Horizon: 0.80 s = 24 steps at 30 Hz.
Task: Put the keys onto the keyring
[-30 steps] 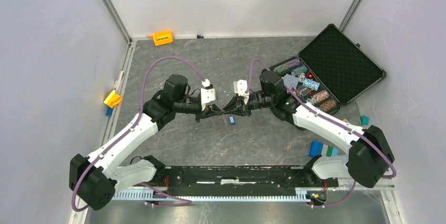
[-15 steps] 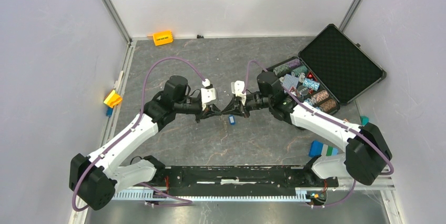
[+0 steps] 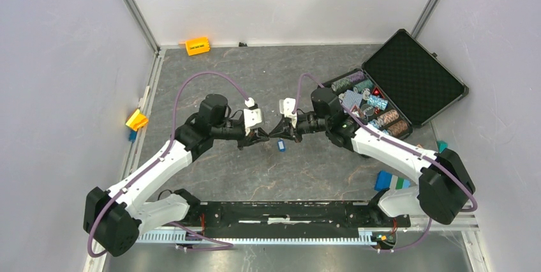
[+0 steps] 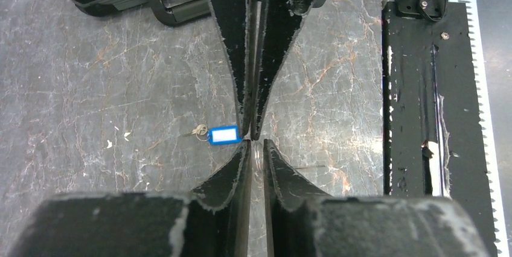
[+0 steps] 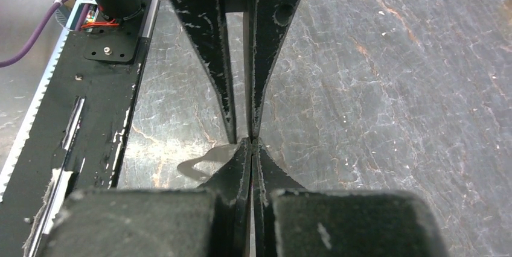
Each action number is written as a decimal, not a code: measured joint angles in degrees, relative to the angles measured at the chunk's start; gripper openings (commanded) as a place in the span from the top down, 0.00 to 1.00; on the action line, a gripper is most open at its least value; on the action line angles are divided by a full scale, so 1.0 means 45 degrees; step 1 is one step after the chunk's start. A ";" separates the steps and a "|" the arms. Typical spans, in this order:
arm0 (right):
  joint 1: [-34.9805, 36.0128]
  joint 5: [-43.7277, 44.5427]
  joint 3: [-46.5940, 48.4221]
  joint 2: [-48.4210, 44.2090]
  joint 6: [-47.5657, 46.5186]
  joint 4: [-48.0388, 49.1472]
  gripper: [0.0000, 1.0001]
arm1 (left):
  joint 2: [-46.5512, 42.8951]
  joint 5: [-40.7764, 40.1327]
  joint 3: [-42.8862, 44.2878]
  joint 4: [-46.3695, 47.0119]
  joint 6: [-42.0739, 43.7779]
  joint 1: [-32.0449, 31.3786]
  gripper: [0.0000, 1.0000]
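My two grippers meet tip to tip above the middle of the table. The left gripper (image 4: 257,143) has its jaws a narrow gap apart, and the thin silver keyring (image 4: 258,155) stands edge-on in that gap. The right gripper (image 5: 250,141) is shut, and in the left wrist view its tips close on the ring's far edge. A blue key tag (image 4: 224,134) with a small key (image 4: 198,130) lies flat on the table just below the tips, and shows in the top view as the blue tag (image 3: 281,146). From above, the left gripper (image 3: 263,134) and the right gripper (image 3: 273,133) hide the ring.
An open black case (image 3: 415,74) of poker chips lies at the back right. An orange block (image 3: 197,46) sits by the back wall, a yellow piece (image 3: 136,119) at the left edge, blue blocks (image 3: 389,181) at the near right. The black base rail (image 3: 287,211) runs along the near edge.
The right gripper has shut at the left gripper's tips. The left gripper's jaws have parted slightly.
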 measured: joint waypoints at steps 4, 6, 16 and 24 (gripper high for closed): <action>0.0000 0.0141 -0.0063 -0.0083 -0.0160 0.0155 1.00 | -0.0019 0.0049 -0.0112 0.0180 0.0029 -0.0029 0.79; 0.0000 0.0185 -0.0121 -0.0097 -0.0228 0.0267 1.00 | -0.0019 0.0044 -0.0136 0.0194 0.0063 -0.0029 0.82; -0.0015 0.1496 -0.0583 -0.0510 -0.1161 -0.0078 0.80 | -0.0019 -0.0738 -0.0151 -0.1224 0.1579 -0.0029 0.43; -0.0029 0.2472 -0.1710 -0.2448 -0.3041 -0.1710 0.49 | 0.0670 -0.3298 -0.0155 -0.4940 0.4240 -0.0034 0.18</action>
